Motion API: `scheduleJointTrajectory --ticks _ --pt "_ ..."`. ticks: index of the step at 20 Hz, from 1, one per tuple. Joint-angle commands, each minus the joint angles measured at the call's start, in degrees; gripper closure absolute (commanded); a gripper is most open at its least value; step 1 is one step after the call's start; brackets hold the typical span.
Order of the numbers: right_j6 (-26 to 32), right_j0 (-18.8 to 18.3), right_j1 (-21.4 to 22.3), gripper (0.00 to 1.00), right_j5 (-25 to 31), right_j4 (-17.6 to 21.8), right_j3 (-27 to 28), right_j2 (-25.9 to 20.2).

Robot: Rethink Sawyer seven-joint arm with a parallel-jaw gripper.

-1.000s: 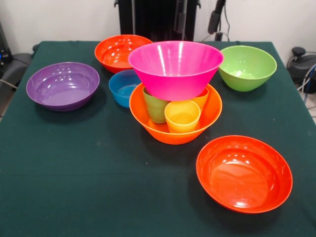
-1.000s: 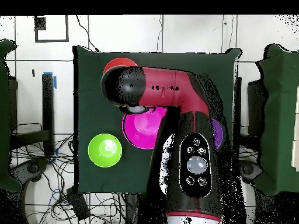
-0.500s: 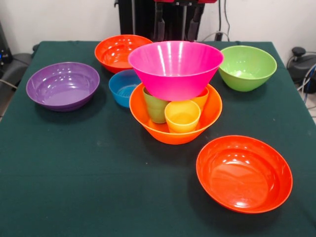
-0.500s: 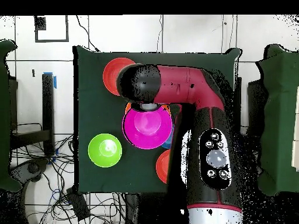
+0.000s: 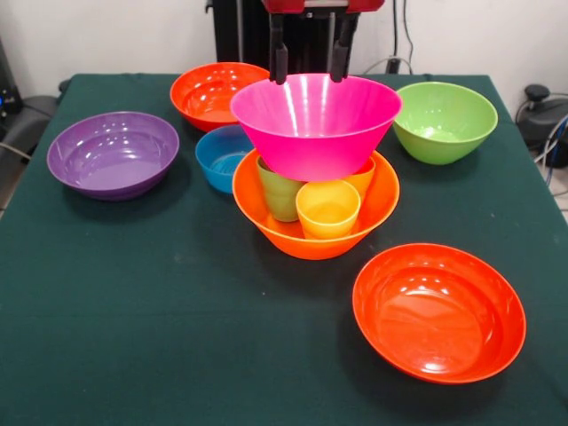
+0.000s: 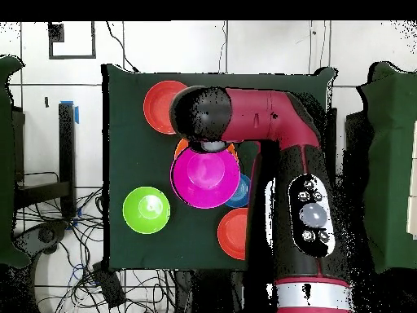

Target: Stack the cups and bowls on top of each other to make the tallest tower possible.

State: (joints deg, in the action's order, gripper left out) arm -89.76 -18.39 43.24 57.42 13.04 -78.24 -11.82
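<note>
Black fingers (image 5: 279, 62) of the gripper (image 5: 308, 64) spread wide above the pink bowl (image 5: 315, 124), purple bowl (image 5: 113, 153) hidden overhead.

Glossy plastic on matt cloth
Large pink plastic bowl (image 5: 315, 122), three small plastic cups (image 5: 327, 209): shiny, smooth; dark green tablecloth (image 5: 160, 311): matt fabric.

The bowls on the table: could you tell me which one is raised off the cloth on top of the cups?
The large pink bowl. It rests on the three cups standing inside the light orange bowl, while every other bowl sits directly on the green cloth.
</note>
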Motion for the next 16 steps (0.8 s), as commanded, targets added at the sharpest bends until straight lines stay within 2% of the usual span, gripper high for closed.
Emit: scheduleJointTrajectory --ticks 1,16 --pt "17.37 -0.59 -2.44 0.00 6.65 4.68 -3.38 -7.44" --pt "15.87 -1.40 -1.89 0.00 6.98 6.18 -3.87 -9.53"
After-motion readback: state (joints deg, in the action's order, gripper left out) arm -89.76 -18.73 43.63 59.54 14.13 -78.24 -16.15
